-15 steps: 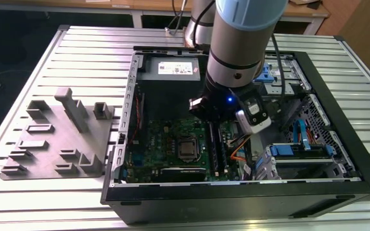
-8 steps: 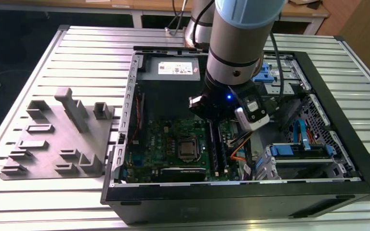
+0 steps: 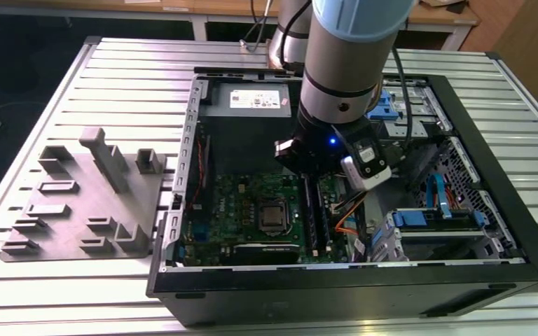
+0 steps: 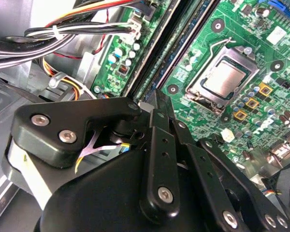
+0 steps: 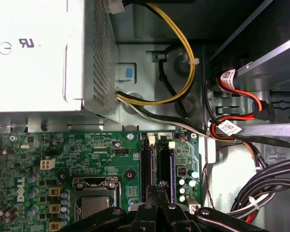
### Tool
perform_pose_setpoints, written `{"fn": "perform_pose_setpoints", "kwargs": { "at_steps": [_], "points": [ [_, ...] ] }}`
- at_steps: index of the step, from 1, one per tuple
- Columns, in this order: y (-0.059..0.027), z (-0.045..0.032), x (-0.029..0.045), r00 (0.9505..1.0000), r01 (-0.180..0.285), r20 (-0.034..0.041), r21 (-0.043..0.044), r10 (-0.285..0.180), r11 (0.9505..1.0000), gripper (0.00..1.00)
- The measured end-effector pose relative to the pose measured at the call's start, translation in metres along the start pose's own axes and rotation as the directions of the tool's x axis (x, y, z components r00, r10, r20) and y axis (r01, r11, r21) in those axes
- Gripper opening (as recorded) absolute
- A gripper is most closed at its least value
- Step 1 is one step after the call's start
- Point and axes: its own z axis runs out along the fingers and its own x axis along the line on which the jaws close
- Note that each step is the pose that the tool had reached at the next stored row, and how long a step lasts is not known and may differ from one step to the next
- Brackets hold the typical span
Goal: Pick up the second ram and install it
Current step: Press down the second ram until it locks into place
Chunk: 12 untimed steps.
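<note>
Exterior view: the arm reaches down into an open computer case (image 3: pixel 493 231) lying on a slatted metal surface (image 3: pixel 110 77). The end effector (image 3: pixel 318 175) is low over the green motherboard (image 3: pixel 250 210), directly above the long black memory slots (image 3: pixel 314 217) beside the processor socket (image 3: pixel 272 218). A grey plastic holder block (image 3: pixel 87 203) rests on the surface, outside the case on the exterior view's left.

Second wrist view: the end effector (image 4: pixel 157 104) has its black fingers (image 4: pixel 159 140) drawn close together, converging at the near end of the slots (image 4: pixel 159 63). Whether they grip anything cannot be told. A slim dark strip lies along the slot lane just past the fingertips; it may be the second ram (image 4: pixel 183 43) seated there, though this is uncertain.

First wrist view: the fingertips (image 5: pixel 157 200) sit nearly closed over the slots (image 5: pixel 157 159), next to the processor socket (image 5: pixel 94 195). A silver power supply (image 5: pixel 43 53) and bundled cables (image 5: pixel 179 72) lie beyond.
</note>
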Motion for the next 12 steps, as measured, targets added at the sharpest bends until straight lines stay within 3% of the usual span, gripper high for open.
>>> {"fn": "perform_pose_setpoints", "kwargs": {
  "at_steps": [5,12],
  "points": [
    [0.0006,0.0027,0.0001,1.0000,0.000,-0.0001,-0.0025,0.000,1.0000,0.07],
    [0.0092,0.0080,0.0006,1.0000,0.000,-0.0001,-0.0028,0.000,1.0000,0.07]
  ]
}}
